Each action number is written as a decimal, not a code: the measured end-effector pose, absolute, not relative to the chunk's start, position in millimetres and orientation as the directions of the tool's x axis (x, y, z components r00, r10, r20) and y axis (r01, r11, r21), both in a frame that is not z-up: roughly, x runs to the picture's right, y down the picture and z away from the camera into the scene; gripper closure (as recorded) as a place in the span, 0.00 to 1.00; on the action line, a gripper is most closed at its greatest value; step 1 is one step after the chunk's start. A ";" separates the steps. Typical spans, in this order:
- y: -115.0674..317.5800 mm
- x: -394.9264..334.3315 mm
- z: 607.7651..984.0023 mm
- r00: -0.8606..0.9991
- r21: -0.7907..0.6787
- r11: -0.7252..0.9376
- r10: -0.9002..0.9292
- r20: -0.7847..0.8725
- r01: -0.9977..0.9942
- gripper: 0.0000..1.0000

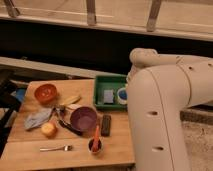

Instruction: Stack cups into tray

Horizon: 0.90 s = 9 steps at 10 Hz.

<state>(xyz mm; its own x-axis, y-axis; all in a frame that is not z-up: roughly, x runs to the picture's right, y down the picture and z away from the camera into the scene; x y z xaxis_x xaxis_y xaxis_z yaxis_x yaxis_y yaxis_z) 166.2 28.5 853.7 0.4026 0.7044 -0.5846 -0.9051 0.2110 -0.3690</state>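
A small whitish cup with a blue inside (121,94) stands in the right end of the green tray (111,78), at the back right of the wooden table. The arm's white shell (165,115) covers the cup's right side. My gripper is hidden behind that shell, somewhere by the tray's right end, and I cannot see it. A flat grey-blue square (108,96) lies in the tray to the left of the cup.
On the wooden table (30,150) are an orange-red bowl (45,92), a purple bowl (83,118), a banana (70,100), a grey cloth (37,119), a yellow fruit (48,129), a fork (56,148), a black bar (106,125) and a small dark cup holding an orange tool (95,142).
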 end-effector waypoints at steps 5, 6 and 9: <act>43.8 157.6 861.9 0.411 -0.453 0.128 0.679 -0.609 -0.883 0.45; 44.1 155.2 861.8 0.414 -0.465 0.119 0.679 -0.606 -0.877 0.36; 39.6 153.2 860.5 0.416 -0.473 0.116 0.683 -0.600 -0.874 0.30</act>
